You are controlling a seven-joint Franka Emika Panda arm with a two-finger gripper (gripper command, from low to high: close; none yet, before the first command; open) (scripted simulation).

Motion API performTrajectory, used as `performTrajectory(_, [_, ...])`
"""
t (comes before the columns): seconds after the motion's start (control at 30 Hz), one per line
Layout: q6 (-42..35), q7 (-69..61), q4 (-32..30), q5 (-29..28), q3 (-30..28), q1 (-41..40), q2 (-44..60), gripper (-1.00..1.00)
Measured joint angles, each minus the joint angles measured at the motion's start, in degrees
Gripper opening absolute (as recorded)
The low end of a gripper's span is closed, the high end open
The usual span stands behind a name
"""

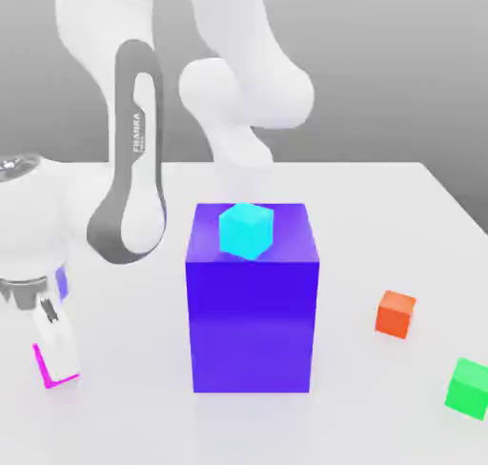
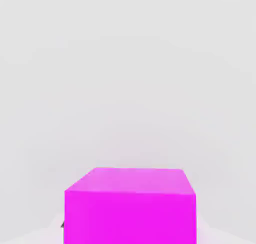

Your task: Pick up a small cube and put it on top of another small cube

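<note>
Magenta cube [image 1: 52, 370] sat on the white surface [image 1: 381, 215] at the exterior view's left, low and near the front edge, well apart from the other blocks. Gripper [image 1: 55, 353] was down over it; one pale finger [image 1: 57, 344] covered most of the cube's face in the exterior view, with only magenta edges showing. In the hand view the magenta cube [image 2: 130, 205] lay close under the camera, top face and one side visible. Could not tell whether the jaws were clenched on the cube or released beside it. Judgement: the cube looks rigid, small and light, with flat smooth faces, so it should handle easily; best hold is across two opposite vertical faces at mid-height, squared to the jaws, since a skewed grip could let it twist or slip. Candidate targets: orange cube [image 1: 396, 313] and green cube [image 1: 468, 388] on the exterior view's right, and a cyan cube [image 1: 247, 230] atop the large blue block [image 1: 253, 311]. Readable writing: "FRANKA" lettered vertically on the arm's grey link [image 1: 138, 130]; smaller text beneath it illegible.
</note>
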Motion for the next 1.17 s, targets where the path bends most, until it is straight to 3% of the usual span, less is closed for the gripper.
performTrajectory(0.33, [-3.7, -13.4, 7.3, -2.4, 14.9, 10.9, 0.4, -1.00])
performTrajectory(0.87, [-12.6, 26.7, 10.8, -11.9, 30.7, 41.7, -1.8, -1.00])
performTrajectory(1.07, [-6.3, 37.2, 10.9, -19.2, 26.8, 45.8, 5.9, -1.00])
performTrajectory(1.1, [-5.4, 37.8, 10.9, -20.1, 26.1, 46.3, 7.0, 1.00])
performTrajectory(1.17, [-5.4, 37.8, 10.9, -20.1, 26.1, 46.3, 7.0, 1.00])
